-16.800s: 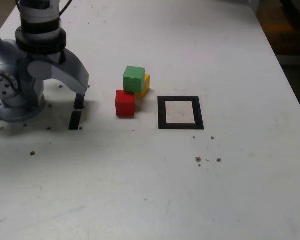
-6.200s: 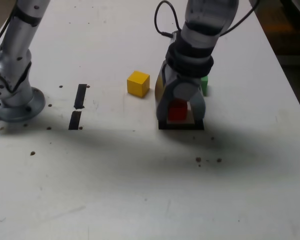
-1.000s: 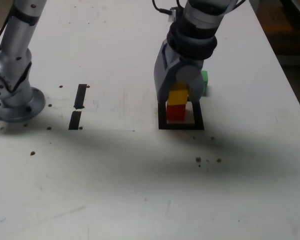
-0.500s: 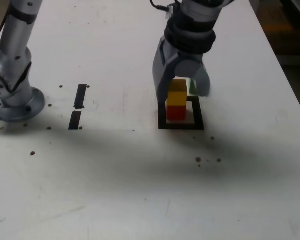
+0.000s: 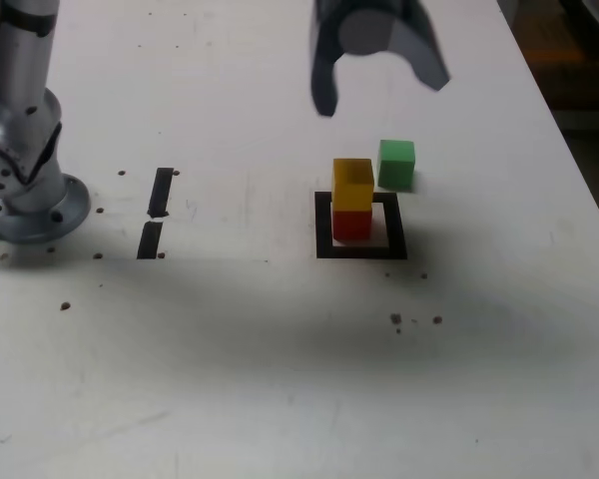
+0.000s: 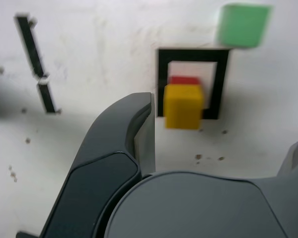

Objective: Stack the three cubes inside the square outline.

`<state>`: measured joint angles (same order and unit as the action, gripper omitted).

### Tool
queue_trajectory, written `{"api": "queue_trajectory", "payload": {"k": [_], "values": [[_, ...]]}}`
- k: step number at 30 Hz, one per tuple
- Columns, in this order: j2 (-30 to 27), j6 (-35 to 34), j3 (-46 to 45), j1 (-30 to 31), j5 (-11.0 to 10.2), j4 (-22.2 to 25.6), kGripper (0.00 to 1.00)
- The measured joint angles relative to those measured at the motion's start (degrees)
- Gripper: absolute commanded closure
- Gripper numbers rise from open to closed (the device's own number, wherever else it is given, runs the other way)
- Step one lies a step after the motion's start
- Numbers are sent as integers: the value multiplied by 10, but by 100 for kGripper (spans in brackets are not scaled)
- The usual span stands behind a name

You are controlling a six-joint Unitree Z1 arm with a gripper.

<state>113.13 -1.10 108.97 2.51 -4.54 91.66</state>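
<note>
Right, sweeping the ext. view L to R, w/ the outline as clock centre & 12 at the top of that view. Arm base (image 5: pixel 55 215) is out at 9 o'clock on the tabletop (image 5: pixel 230 349), then two black strips (image 5: pixel 156 212), also approx. 9, well apart from the work.

Next, the square outline (image 5: pixel 361 252): red cube (image 5: pixel 352 225) stands inside, toward its 9 o'clock side, w/ the yellow cube (image 5: pixel 353 185) on top. Half a sec. ago the hand (image 5: pixel 381 94) was down around yellow; now it's up and clear toward 12, jaws wide apart, nothing between them. Yellow stayed put on red after the release, so two of three look done (the pair seems upright, tho' wrist view is too blurred to judge how squarely they line up).

Last, the green cube (image 5: pixel 396 163) is on the tabletop, just outside the outline at abt. 1 o'clock. It's in full view now that the hand has lifted off, and is the only cube left to place.

Next move, prob.: shift over green, go down w/ jaws open, grip, lift well above yellow, set it on top. Main risk IMO: green sits near the stack, so a jaw could clip yellow on the way down.
</note>
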Motion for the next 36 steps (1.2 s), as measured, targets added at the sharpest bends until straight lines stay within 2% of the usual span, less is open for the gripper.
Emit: {"api": "queue_trajectory", "payload": {"k": [7, 12, 15, 21, 27, 30, 32, 36], "values": [[64, 117, 33, -65, -31, -9, 1], [106, 132, 18, -76, -42, -36, 1], [123, 131, 0, -82, -38, -62, 2], [147, 125, -43, -87, -14, -119, 4], [162, 124, -60, -89, -2, -160, 8], [165, 124, -63, -89, -2, -169, 14], [165, 124, -63, -90, -4, -170, 21], [166, 124, -61, -90, -11, -171, 44]]}}
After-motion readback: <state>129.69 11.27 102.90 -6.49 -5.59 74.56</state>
